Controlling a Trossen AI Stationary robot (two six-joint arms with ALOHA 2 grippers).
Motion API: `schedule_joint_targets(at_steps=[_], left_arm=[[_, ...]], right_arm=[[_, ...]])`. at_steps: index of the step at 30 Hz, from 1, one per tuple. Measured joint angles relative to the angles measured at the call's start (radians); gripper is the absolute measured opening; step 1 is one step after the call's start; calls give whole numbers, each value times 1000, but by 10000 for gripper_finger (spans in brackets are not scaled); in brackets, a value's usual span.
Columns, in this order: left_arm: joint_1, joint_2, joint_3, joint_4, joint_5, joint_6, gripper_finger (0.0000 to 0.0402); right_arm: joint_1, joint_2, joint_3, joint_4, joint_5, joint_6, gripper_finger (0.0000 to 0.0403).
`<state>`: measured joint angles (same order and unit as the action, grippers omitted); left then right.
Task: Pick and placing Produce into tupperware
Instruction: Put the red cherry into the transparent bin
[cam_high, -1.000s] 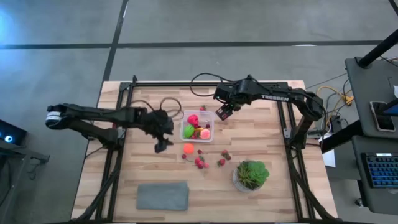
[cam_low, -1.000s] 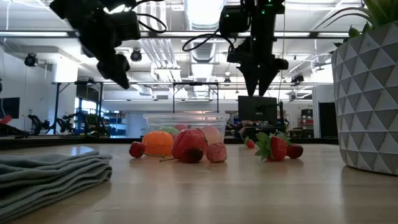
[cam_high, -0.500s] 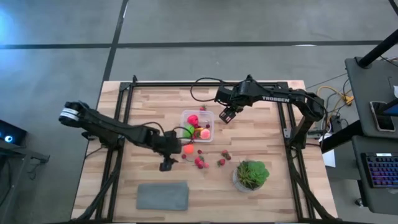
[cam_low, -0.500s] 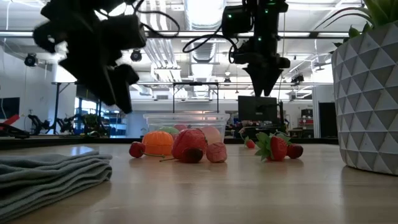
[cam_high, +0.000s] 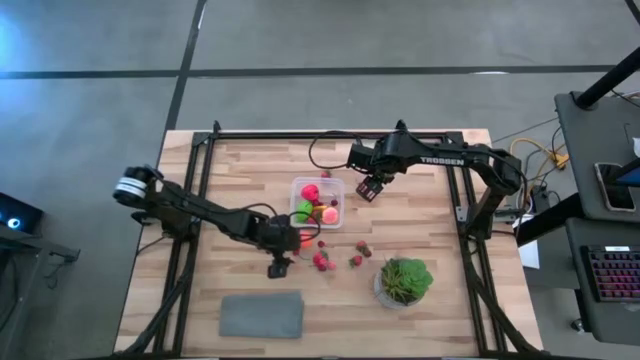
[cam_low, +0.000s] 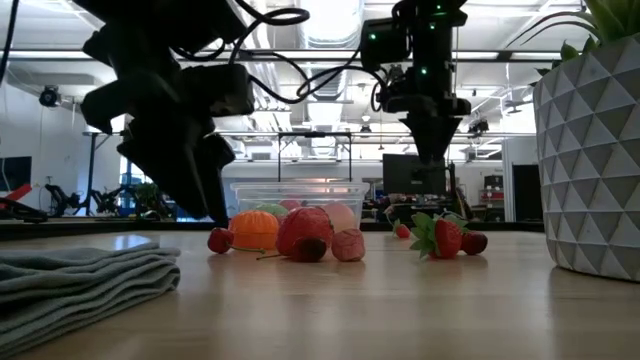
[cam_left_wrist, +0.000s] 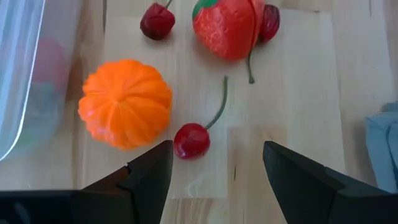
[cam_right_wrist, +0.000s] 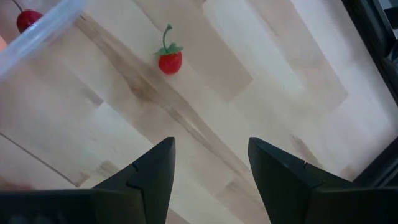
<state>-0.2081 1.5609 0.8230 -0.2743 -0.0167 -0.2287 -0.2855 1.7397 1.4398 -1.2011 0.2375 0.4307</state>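
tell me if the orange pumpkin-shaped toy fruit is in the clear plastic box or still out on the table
Out. The orange ribbed toy fruit lies on the wooden table beside the clear plastic box, just ahead of the open left gripper.

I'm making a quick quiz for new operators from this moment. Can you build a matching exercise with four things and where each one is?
Things:
1. orange fruit
2. lime-green fruit
3. grey cloth
4. right gripper

Places:
A. inside the tupperware
B. on the table by the left gripper
C. raised beside the tupperware, open and empty
D. near the table's front edge, apart from the fruit

Pairs: 1-B, 2-A, 3-D, 4-C
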Motion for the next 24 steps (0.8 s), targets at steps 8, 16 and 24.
schedule_joint_targets(at_steps=[8, 16, 24], left_arm=[[0, 16, -4, 2, -25, 0, 235], [0, 35, -12, 53, -26, 0, 235], [0, 48, -11, 78, -44, 0, 235]], right_arm=[[0, -6, -3, 1, 0, -30, 196], [0, -15, -3, 6, 29, -31, 196], [0, -16, -3, 9, 30, -31, 196]])
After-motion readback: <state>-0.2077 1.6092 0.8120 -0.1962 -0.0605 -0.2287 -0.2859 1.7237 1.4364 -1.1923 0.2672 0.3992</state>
